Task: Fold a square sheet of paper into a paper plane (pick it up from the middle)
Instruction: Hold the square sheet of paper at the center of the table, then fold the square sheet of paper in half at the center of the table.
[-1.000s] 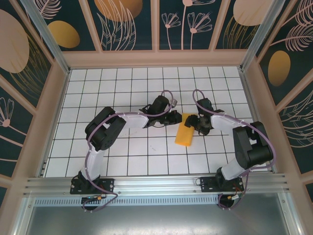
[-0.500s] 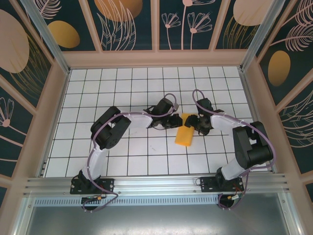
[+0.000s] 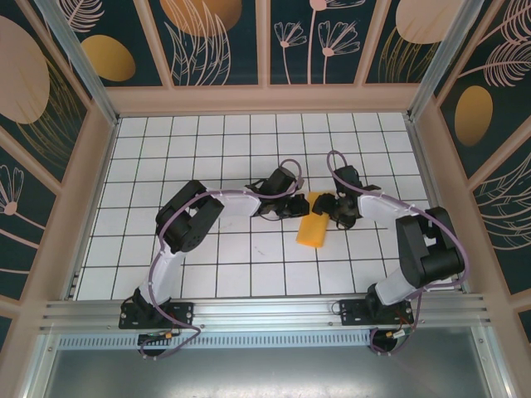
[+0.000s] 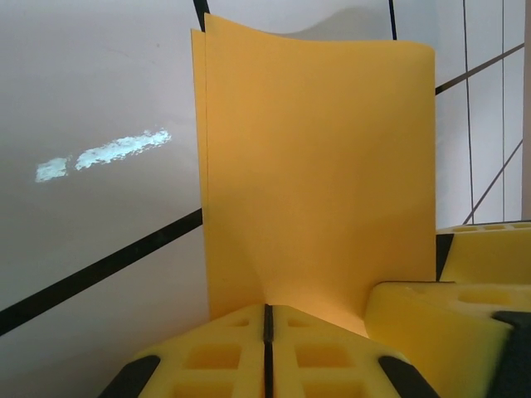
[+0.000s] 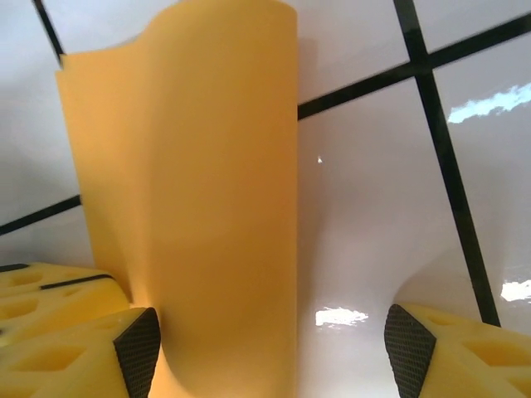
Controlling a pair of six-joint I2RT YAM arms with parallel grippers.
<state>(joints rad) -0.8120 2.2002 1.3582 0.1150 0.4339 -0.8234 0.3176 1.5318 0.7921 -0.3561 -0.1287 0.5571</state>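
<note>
The left gripper (image 4: 267,322) is clenched, its jaws pressed together on the near edge of the paper (image 4: 319,174); a crease runs down into the seam between them. The paper, doubled over with two layers showing along its left edge, rises from that pinch with its far part bowed. The right gripper (image 5: 272,344) is spread wide and grasps nothing: one jaw sits against the curled paper (image 5: 191,199) and the other is well apart from it, over bare tile.

From above, the left gripper (image 3: 292,207) and right gripper (image 3: 328,206) face each other near the middle of the table (image 3: 249,149), at the far end of the paper (image 3: 312,228), which slants toward the near edge. The table is white tile with black grid lines, boxed in by pale wood frames and dark walls (image 3: 216,41) painted with gold and pink plants.

Since a second ago the left arm's elbow has shifted toward the middle; the paper and right arm lie as before.
</note>
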